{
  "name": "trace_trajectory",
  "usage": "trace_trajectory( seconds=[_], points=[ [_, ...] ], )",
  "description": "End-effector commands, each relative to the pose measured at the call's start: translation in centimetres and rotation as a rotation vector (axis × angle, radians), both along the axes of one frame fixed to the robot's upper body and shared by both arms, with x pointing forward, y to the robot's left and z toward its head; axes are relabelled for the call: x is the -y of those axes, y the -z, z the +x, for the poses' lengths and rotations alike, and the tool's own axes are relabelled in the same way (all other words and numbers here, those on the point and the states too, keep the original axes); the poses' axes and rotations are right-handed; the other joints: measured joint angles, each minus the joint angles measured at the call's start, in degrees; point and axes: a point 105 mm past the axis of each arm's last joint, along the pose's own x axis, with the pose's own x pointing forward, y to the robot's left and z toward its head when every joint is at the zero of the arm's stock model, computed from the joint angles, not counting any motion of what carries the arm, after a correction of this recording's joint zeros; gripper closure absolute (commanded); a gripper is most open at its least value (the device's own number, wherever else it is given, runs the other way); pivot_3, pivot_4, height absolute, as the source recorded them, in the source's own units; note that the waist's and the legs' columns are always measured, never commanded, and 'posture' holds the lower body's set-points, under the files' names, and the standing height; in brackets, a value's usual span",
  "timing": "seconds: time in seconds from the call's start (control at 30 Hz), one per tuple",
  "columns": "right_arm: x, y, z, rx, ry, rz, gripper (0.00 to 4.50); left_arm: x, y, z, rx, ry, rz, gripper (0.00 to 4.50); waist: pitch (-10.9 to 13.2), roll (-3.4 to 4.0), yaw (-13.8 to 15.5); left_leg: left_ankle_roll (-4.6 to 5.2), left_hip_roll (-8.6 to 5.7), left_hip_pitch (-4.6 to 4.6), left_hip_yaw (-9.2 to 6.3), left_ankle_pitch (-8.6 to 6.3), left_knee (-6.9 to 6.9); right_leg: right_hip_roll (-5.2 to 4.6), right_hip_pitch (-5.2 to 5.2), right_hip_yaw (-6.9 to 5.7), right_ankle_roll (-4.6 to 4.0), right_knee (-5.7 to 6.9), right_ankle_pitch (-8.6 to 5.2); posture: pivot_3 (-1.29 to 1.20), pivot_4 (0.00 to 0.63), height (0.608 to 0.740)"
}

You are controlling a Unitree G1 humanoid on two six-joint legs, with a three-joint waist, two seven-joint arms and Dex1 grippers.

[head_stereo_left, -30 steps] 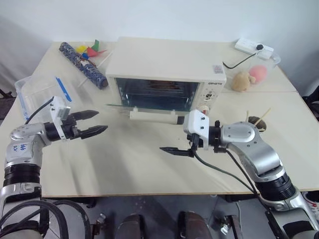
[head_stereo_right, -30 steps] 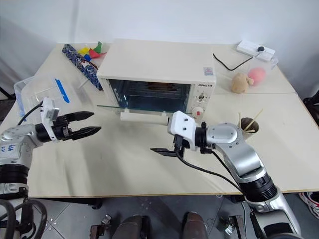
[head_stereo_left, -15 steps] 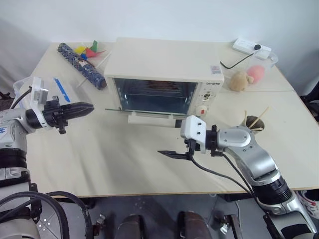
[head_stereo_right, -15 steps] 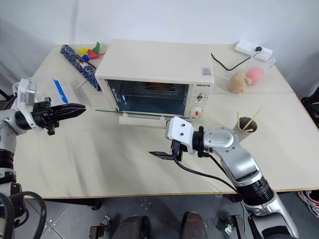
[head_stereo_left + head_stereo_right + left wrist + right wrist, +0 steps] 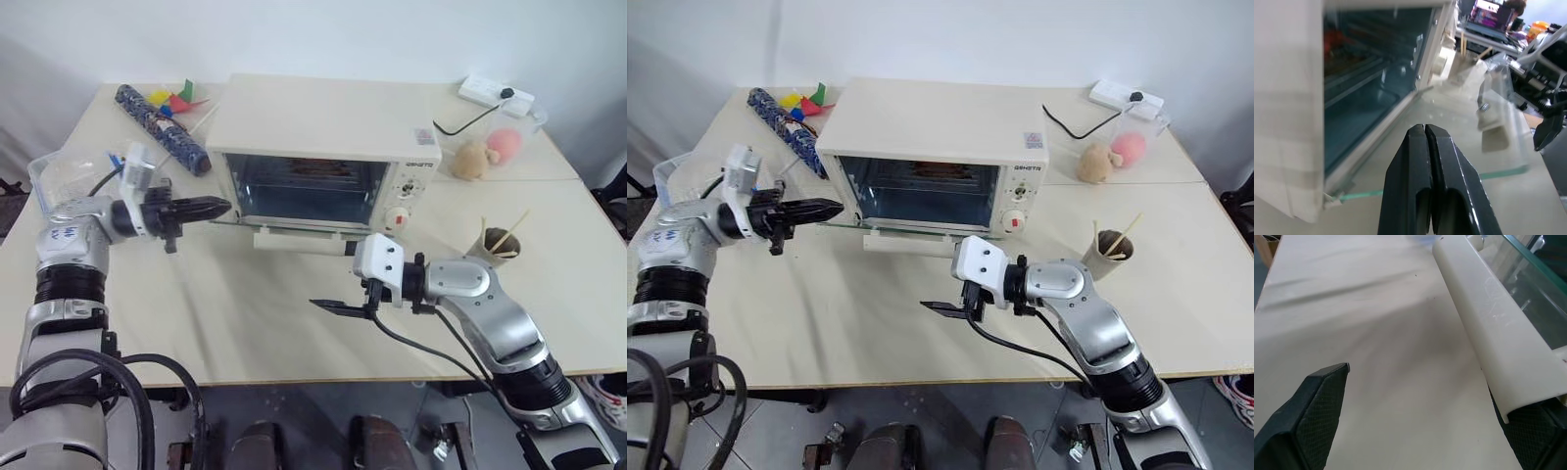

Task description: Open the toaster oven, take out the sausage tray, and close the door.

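— Where is the door [image 5: 294,227]?
— Folded down flat before the toaster oven [image 5: 323,147]. The left gripper [image 5: 217,207] (fingers pressed together) is at its left edge.
— And the right gripper [image 5: 1415,416]?
— Spread wide, beside the white handle [image 5: 1488,333].

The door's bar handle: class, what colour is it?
The handle is plain cream-white, like the toaster oven. It shows best in the right wrist view.

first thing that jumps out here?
The toaster oven at the table's middle, its glass door dropped open and level. The left end effector, shut, points at the door's left edge, while the right end effector, open, hangs just in front of the door's handle bar.
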Motion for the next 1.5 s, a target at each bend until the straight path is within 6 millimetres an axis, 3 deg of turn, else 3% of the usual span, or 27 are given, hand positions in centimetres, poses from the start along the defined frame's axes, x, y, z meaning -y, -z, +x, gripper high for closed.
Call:
trace_trajectory(
  seconds=[0.03, 0.43, 0.7, 0.83, 1.17, 1.5],
  points=[
    [-0.2, -0.1, -1.0, -0.017, -0.014, -0.011, 0.00, 0.7, -0.1, 0.0, 0.011, 0.035, 0.025, 4.46, 0.00, 0.00, 0.14, 0.00, 0.00, 0.00, 0.00, -0.01, 0.01, 0.00, 0.00, 0.00, 0.00, 0.00, 0.00, 0.00, 0.150, 0.740],
    [1.7, 1.9, -0.8, -0.102, 0.112, -0.101, 0.00, 2.4, 1.0, 0.0, -0.011, 0.089, 0.031, 4.46, -0.05, -0.08, 0.61, 0.08, -0.03, -0.02, -0.04, -0.08, 0.24, -0.03, 0.14, 0.00, 0.00, 0.00, 0.00, 0.00, 0.150, 0.740],
    [2.1, 1.2, 0.2, -0.078, 0.181, -0.066, 0.00, 3.0, 1.2, 0.4, -0.006, 0.093, 0.032, 4.46, -0.07, -0.13, 0.76, 0.09, -0.03, -0.02, -0.03, -0.08, 0.31, -0.03, 0.16, 0.01, 0.00, 0.00, 0.00, 0.00, 0.150, 0.740],
    [1.8, -0.1, 0.6, -0.051, 0.211, 0.007, 0.00, 3.2, 1.3, 0.5, -0.005, 0.100, 0.033, 4.46, -0.06, -0.15, 0.94, 0.09, -0.03, -0.12, -0.03, -0.09, 0.33, -0.03, 0.09, 0.00, 0.00, -0.01, 0.00, 0.00, 0.150, 0.740],
    [2.4, -2.0, -0.4, -0.028, 0.186, 0.105, 0.00, 4.3, 1.3, 0.9, -0.002, 0.131, 0.034, 4.46, -0.06, -0.15, 1.56, 0.11, -0.05, -0.23, -0.05, -0.10, 0.37, -0.03, 0.05, -0.03, 0.00, -0.07, 0.00, 0.00, 0.150, 0.740],
    [6.8, -1.5, -0.7, -0.080, 0.307, 0.082, 0.00, 5.3, 1.5, 1.0, -0.007, 0.174, 0.040, 4.46, -0.04, -0.17, 2.00, 0.15, -0.08, -0.33, -0.09, -0.12, 0.47, -0.04, 0.05, -0.05, 0.00, -0.09, 0.00, 0.00, 0.150, 0.740]
  ],
)
